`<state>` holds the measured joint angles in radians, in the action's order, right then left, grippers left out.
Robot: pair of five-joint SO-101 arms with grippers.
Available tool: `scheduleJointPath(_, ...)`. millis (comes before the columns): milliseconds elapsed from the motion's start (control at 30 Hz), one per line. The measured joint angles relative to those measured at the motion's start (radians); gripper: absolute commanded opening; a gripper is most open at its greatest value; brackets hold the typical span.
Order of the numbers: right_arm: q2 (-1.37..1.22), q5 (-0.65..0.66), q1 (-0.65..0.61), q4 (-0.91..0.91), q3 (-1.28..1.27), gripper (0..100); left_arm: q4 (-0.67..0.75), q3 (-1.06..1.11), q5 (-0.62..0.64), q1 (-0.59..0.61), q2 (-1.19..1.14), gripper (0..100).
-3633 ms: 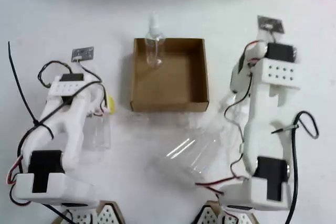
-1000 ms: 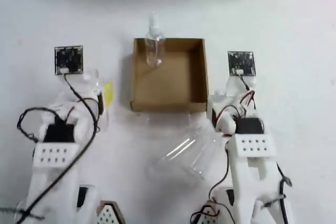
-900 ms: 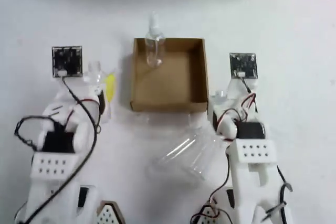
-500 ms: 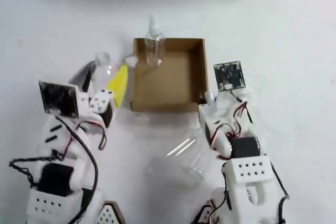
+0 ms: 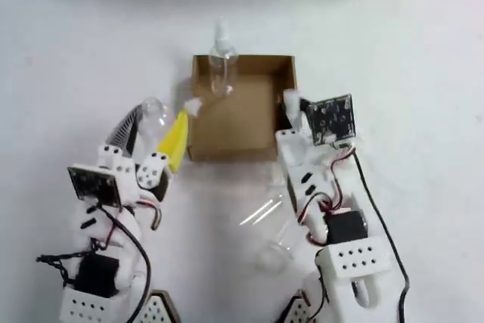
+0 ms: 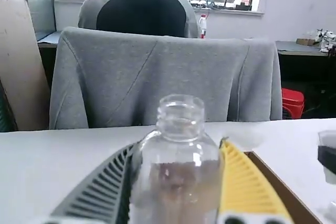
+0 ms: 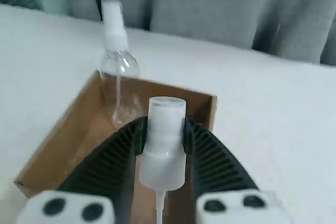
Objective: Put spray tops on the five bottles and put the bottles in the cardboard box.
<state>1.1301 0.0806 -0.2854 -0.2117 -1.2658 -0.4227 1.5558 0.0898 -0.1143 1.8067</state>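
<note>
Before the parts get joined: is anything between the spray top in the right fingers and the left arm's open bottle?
Yes. The cardboard box lies between the spray top and the open bottle, with a capped bottle standing by its far wall. Whether both held parts clear its walls is unclear.

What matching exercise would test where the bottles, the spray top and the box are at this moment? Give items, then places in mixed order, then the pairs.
Items
1. uncapped bottle
2. spray top
3. capped bottle
4. cardboard box

Places
A. stands in a far corner of the box
B. clamped in the right gripper
C. rests on the table, open side up
D. clamped in the left gripper

Pairs: 1-D, 2-B, 3-A, 4-C
</note>
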Motion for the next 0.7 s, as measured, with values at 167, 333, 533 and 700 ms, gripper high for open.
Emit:
scheduleJointPath(167, 0.032, 0.000, -0.137, 0.235, 0.000, 1.7, 0.000, 0.011, 0.000, 0.000, 0.003, 2)
scheduleJointPath(333, 0.034, 0.000, -0.265, 0.427, 0.054, 1.7, 0.000, 0.032, 0.000, 0.000, 0.005, 2)
scheduleJointPath(533, -0.095, 0.000, -0.402, 0.359, 0.405, 1.7, 0.000, 0.040, -0.002, 0.000, 0.006, 2)
scheduleJointPath(700, -0.272, 0.000, -0.446, 0.180, 0.746, 1.7, 0.000, 0.040, -0.002, 0.000, 0.006, 2)
